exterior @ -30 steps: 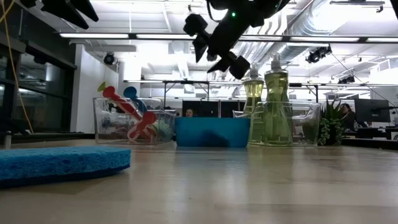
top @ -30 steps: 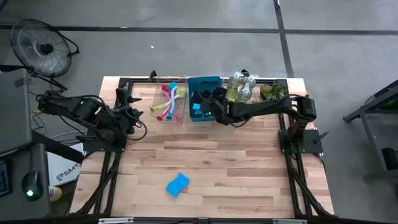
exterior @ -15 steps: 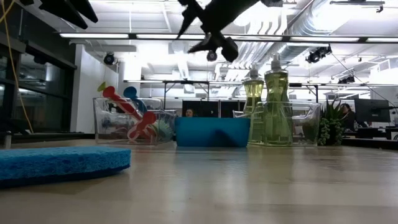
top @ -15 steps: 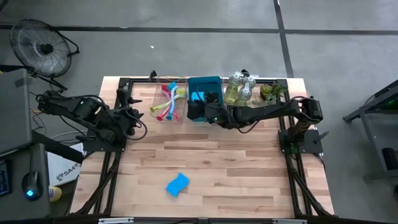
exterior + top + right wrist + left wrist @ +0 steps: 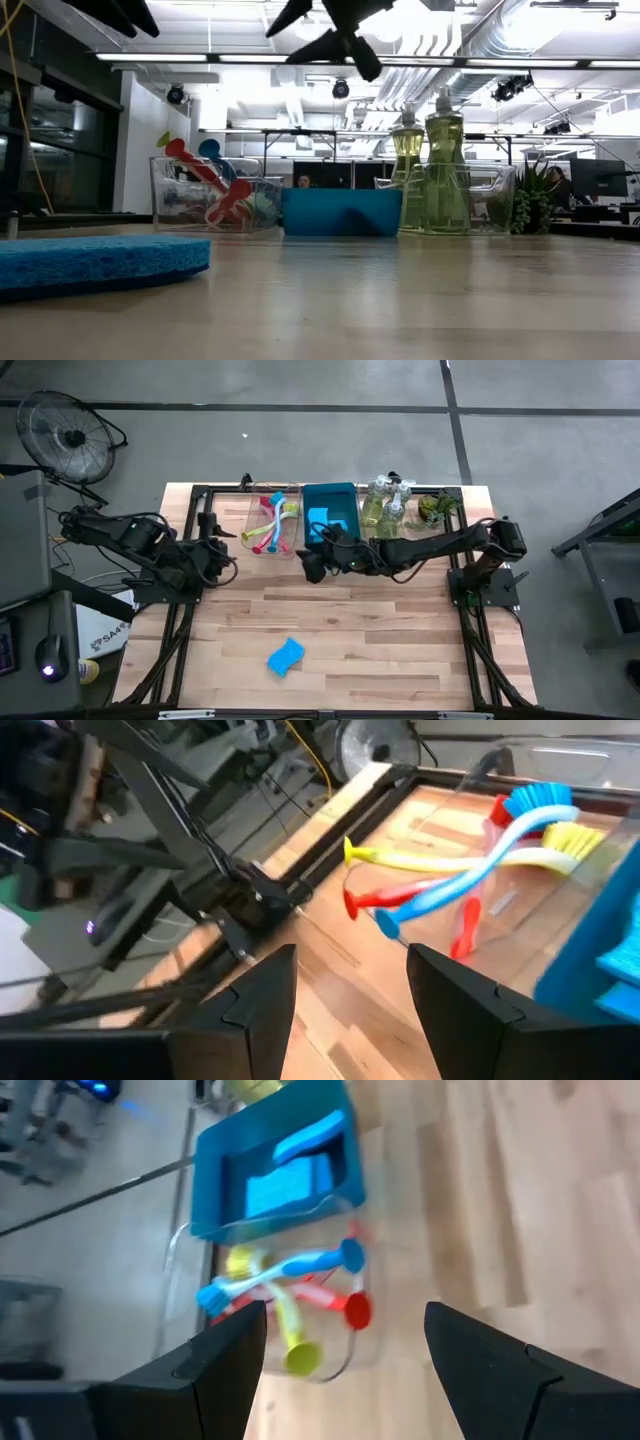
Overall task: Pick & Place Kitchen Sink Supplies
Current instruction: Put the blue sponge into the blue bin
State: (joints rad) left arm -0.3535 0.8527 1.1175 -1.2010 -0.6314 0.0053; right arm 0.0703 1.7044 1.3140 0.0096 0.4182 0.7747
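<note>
One bright blue sponge (image 5: 286, 657) lies flat on the bare wood near the table's near edge and shows large in the low view (image 5: 95, 262). More blue sponges (image 5: 290, 1180) lie inside the blue bin (image 5: 345, 500). Pink, yellow and teal brushes (image 5: 270, 525) lie in a clear tray (image 5: 215, 195). Three pump bottles (image 5: 385, 505) stand to the right of the bin. My right gripper (image 5: 310, 565) hangs open above the table just in front of the bin and holds nothing. My left gripper (image 5: 222, 550) is open too, hovering left of the brush tray.
A small potted plant (image 5: 437, 507) stands at the far right corner beside the bottles. Black frame rails (image 5: 190, 610) run along the table's left and right sides. Bare wood lies between the containers in the far row and the loose sponge.
My right gripper has drawn back from over the blue bin toward the table's near edge and slightly left, rising as it goes, its fingers staying open. The sponges, brushes and bottles have not moved.
</note>
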